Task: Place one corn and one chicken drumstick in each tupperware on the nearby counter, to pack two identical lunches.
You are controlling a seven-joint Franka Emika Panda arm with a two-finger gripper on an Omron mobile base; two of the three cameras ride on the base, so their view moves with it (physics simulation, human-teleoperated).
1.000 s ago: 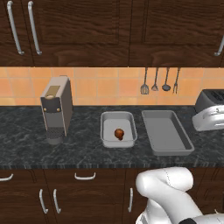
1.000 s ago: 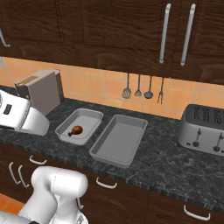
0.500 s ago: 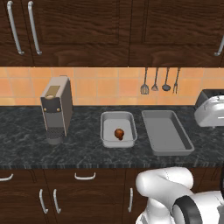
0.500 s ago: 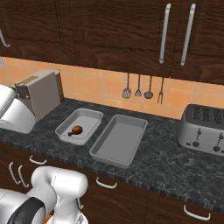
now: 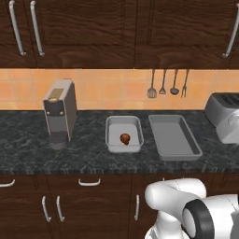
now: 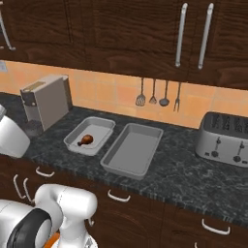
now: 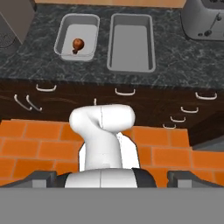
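Where toaster (image 6: pixel 225 140) flanks longer tupperware (image 6: pixel 131 150)

Matt grey tupperware (image 5: pixel 124 145) rests on marbled stone counter (image 5: pixel 93 151) above dark wooden cabinets (image 5: pixel 70 205); glossy drumstick (image 5: pixel 124 138).

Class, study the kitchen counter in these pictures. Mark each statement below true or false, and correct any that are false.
1. A chicken drumstick lies in the shorter tupperware. True.
2. The longer tupperware holds a corn cob. False: nothing lies in it.
3. The two trays sit side by side on the counter. True.
4. The toaster stands between the two trays. False: it stands beyond the longer tray, at the counter's far end.
5. Utensils hang on the wall behind the trays. True.
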